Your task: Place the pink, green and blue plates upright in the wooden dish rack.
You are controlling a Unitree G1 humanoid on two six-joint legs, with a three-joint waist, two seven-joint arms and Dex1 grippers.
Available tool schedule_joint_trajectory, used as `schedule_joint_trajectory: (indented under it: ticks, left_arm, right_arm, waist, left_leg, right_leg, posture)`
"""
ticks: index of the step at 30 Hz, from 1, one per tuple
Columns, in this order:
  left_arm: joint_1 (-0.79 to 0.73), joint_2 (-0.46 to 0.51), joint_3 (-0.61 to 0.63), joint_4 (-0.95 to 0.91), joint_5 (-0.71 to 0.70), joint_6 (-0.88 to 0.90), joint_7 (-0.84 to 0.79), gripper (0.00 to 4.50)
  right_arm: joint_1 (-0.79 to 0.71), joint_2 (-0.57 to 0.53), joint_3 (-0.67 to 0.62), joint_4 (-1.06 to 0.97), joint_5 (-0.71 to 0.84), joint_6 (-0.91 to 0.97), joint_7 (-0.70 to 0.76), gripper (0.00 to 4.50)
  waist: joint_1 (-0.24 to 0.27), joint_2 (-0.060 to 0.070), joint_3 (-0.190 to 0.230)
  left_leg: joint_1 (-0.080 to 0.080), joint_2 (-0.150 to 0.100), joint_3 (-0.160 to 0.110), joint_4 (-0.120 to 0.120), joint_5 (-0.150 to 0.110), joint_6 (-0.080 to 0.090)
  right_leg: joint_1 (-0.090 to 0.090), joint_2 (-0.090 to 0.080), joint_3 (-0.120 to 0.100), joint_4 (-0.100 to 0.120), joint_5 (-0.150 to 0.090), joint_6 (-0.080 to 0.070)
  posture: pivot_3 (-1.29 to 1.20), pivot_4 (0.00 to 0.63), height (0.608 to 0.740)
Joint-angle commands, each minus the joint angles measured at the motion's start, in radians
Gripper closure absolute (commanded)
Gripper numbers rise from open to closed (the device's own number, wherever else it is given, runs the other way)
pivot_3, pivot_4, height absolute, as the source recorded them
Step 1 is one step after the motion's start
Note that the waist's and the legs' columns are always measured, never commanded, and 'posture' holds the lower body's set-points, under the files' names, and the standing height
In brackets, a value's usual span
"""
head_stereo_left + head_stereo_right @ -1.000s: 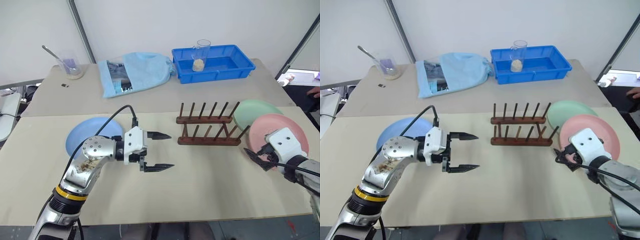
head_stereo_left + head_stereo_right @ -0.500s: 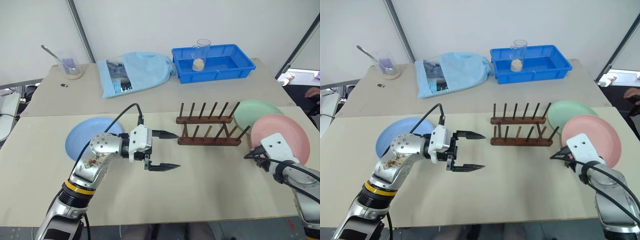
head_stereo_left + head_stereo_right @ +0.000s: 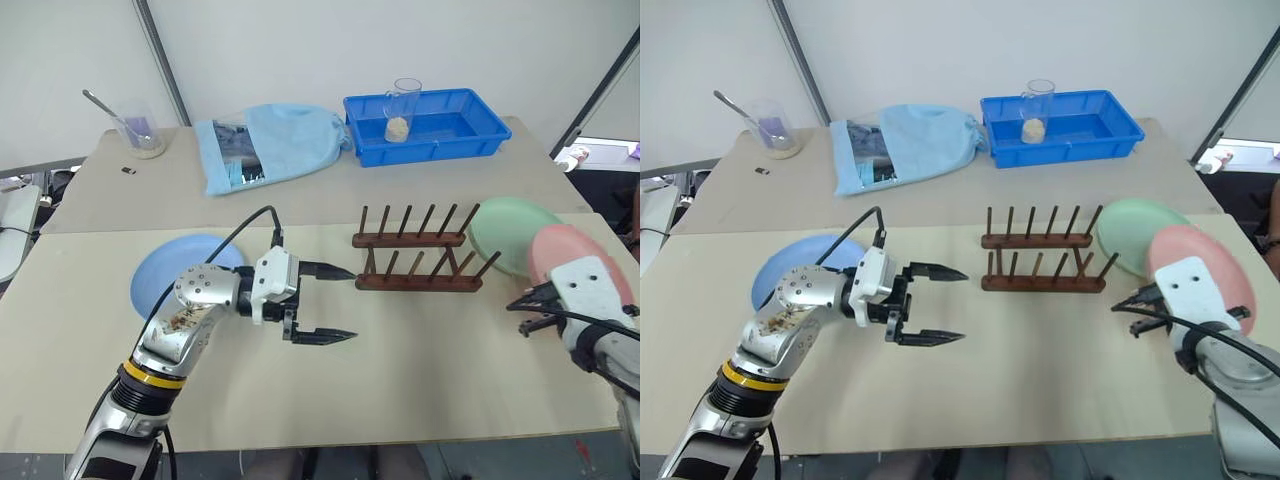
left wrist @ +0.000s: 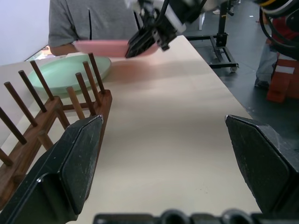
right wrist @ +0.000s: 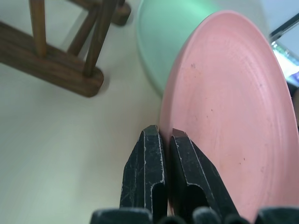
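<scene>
The pale pink plate (image 3: 560, 255) is tilted up off the table at the right, and my right gripper (image 3: 520, 313) is shut on its near rim (image 5: 164, 135). The mint green plate (image 3: 510, 228) lies flat just behind it. Left of both plates stands the dark wooden dish rack (image 3: 418, 250), its pegs bare. The light blue plate (image 3: 160, 272) lies flat at the left, partly behind my left arm. My left gripper (image 3: 350, 304) hangs open over the table's middle, pointing at the rack, with nothing between its fingers (image 4: 70, 163).
At the back stand a bright blue tray (image 3: 460, 130) holding a glass cup (image 3: 402, 108), a light blue cloth bag (image 3: 265, 145) and a beaker with a spoon (image 3: 140, 132). A person in a grey shirt (image 4: 93, 18) stands beyond the table's right side.
My right gripper has shut on the pink plate's rim and risen, tipping the plate up off the table. The left gripper has stayed open and in place.
</scene>
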Motion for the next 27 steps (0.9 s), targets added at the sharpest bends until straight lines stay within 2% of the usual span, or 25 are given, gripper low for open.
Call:
schedule_joint_trajectory:
  ticks: [1,4,7,11,13,19,27]
  left_arm:
    - [-0.039,0.002,0.043,-0.008,-0.032,0.014,0.012,0.00]
    - [-0.053,-0.001,0.062,0.001,-0.044,0.027,0.019,0.00]
    - [-0.062,-0.006,0.074,0.009,-0.051,0.033,0.031,0.00]
    - [-0.069,-0.007,0.081,0.003,-0.066,0.054,0.042,0.00]
    - [-0.067,-0.007,0.083,-0.003,-0.067,0.063,0.048,0.00]
    - [-0.072,-0.014,0.094,-0.013,-0.082,0.088,0.065,0.00]
    - [-0.090,-0.029,0.111,-0.021,-0.164,0.161,0.080,0.00]
  right_arm:
    - [-0.110,-0.067,-0.120,-0.106,0.083,0.036,0.083,4.48]
    - [-0.282,-0.100,-0.170,-0.056,0.233,0.002,0.191,4.48]
    - [-0.466,-0.056,-0.199,0.023,0.374,0.031,0.215,4.48]
    - [-0.701,0.079,-0.290,0.151,0.612,0.229,0.200,4.48]
    - [-0.787,0.124,-0.341,0.219,0.684,0.330,0.177,4.48]
    - [-0.849,0.137,-0.451,0.379,0.779,0.489,0.140,4.48]
    - [-0.807,0.076,-0.511,0.523,0.858,0.512,0.113,4.48]
  waist:
    - [-0.002,0.000,0.000]
    - [-0.005,0.000,0.000]
    - [-0.005,-0.001,0.000]
    - [-0.004,-0.002,0.001]
    - [-0.004,-0.002,0.001]
    - [0.003,-0.002,0.001]
    - [-0.004,-0.001,0.001]
  left_leg:
    - [0.000,0.000,0.000,0.000,0.000,0.000]
    - [0.000,0.001,0.000,0.000,0.000,0.000]
    - [0.000,0.002,0.000,-0.001,0.000,0.000]
    - [-0.004,0.002,0.000,0.000,0.000,0.001]
    - [-0.006,0.002,0.000,0.000,-0.001,0.002]
    - [-0.008,0.001,-0.001,0.000,-0.001,0.003]
    - [-0.009,0.001,0.000,0.001,-0.001,0.002]
  right_leg:
    - [0.000,0.000,0.000,0.000,0.000,0.000]
    - [0.001,0.000,-0.001,-0.001,0.000,0.000]
    - [0.001,0.001,-0.002,-0.004,0.001,-0.001]
    - [0.001,0.001,-0.002,-0.010,0.005,0.000]
    - [0.000,0.001,-0.002,-0.010,0.007,0.001]
    - [-0.003,0.000,-0.004,-0.010,0.007,0.000]
    - [-0.005,0.000,-0.003,-0.009,0.007,0.000]
  posture:
    - [0.00,0.150,0.740]
    - [0.00,0.150,0.740]
    - [0.00,0.150,0.740]
    - [0.00,0.150,0.740]
    - [0.00,0.150,0.740]
    - [0.00,0.150,0.740]
    - [0.00,0.150,0.740]
